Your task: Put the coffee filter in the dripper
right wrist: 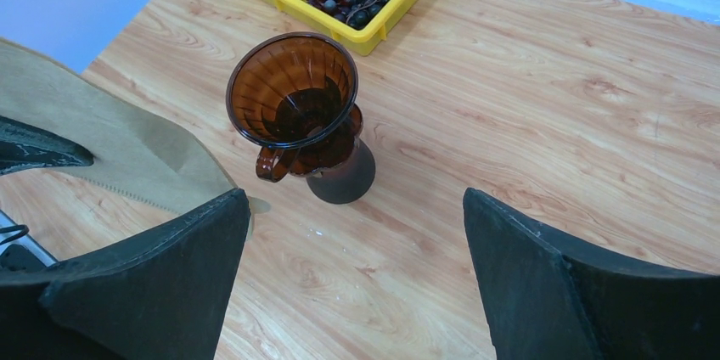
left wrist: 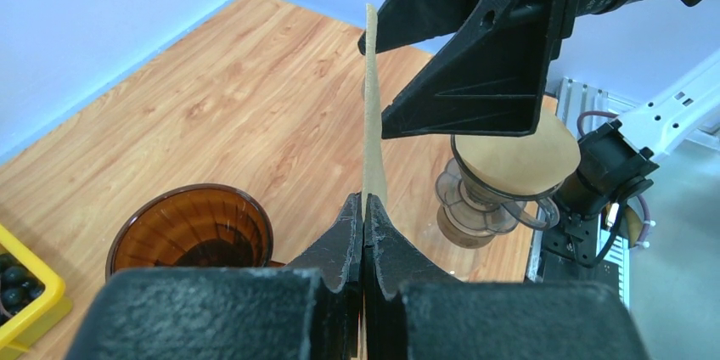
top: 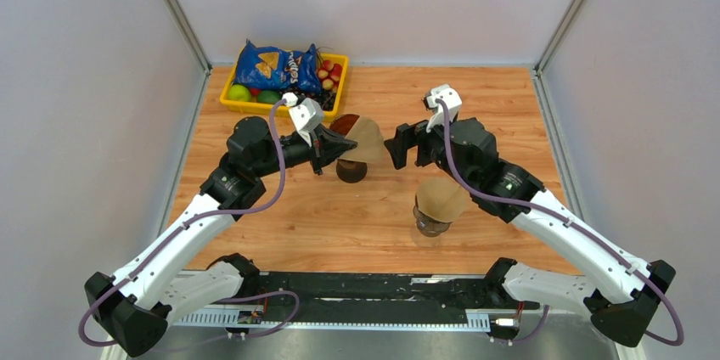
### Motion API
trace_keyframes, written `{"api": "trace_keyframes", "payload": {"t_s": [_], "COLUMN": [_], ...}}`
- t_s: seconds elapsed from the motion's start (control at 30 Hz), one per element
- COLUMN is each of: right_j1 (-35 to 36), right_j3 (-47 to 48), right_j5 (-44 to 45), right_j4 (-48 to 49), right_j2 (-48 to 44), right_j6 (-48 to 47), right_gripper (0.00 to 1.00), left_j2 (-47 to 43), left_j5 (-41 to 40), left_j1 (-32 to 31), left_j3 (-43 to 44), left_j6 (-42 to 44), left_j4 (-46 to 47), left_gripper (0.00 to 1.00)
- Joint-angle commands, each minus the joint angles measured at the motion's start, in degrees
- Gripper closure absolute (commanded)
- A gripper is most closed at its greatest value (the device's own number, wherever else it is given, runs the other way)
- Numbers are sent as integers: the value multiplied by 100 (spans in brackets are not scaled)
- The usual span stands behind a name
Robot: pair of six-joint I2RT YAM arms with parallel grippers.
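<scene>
From above, the coffee filter [top: 369,141] hides part of the dripper [top: 351,171]; the right wrist view crops the yellow basket [right wrist: 367,40].

2 drippers: amber dripper [right wrist: 293,88] beside left gripper [left wrist: 363,211], clear dripper [top: 431,222] below right gripper [top: 394,148]. 2 filters: flat filter [left wrist: 371,122] in left gripper, 2nd filter [top: 441,197] in clear dripper. 1 yellow tray [right wrist: 370,40], 1 chip bag [top: 276,67].

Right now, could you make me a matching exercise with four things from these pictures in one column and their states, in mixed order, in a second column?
Things:
1. left hand
2. right hand
3. amber dripper
4. clear dripper

States:
a. has a brown filter seated in it
b. open
c. empty
d. shut on a flat coffee filter

Pairs: 1-d, 2-b, 3-c, 4-a.
</scene>
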Motion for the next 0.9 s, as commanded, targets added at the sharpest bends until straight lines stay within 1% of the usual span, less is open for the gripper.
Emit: {"api": "trace_keyframes", "payload": {"t_s": [0.0,0.3,0.47,0.7,0.87], "right_j1": [-3,5,-1,-3,0], "right_j3": [246,267,263,265,254], "right_j5": [13,-14,257,-48,-44], "right_j4": [280,292,294,315,339], "right_j2": [26,148,190,148,155], "right_j6": [-43,-72,-81,-88,-136], "right_gripper": [0,0,0,0,0], "left_j2": [-25,-23,-39,-15,-14], "left_j5": [94,132,129,81,124], "left_j1": [31,30,35,35,35], "left_j3": [-2,-17,-25,-21,-9], "left_j6": [7,-7,2,2,2], "left_j4": [251,280,262,240,239], "left_gripper": [100,100,100,100,100]}}
